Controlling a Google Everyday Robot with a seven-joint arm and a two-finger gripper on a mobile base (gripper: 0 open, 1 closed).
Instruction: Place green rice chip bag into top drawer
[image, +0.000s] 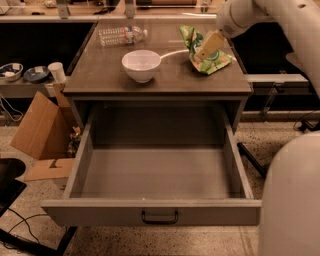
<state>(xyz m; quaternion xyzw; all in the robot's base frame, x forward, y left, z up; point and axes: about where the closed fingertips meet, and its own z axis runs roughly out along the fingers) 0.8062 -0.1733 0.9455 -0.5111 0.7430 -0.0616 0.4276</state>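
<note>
The green rice chip bag (218, 60) lies crinkled at the back right of the cabinet top (165, 80). My gripper (204, 51) reaches in from the upper right and sits directly over the bag, covering its middle. The top drawer (100, 212) is pulled fully out below the top. It is a wide grey box with nothing inside and a small black handle (160, 217) at the centre of its front panel.
A white bowl (141, 65) stands at the middle of the top, and a clear water bottle (121, 36) lies at the back left. A cardboard box (42, 130) sits on the floor at left. My white body (292, 200) fills the lower right.
</note>
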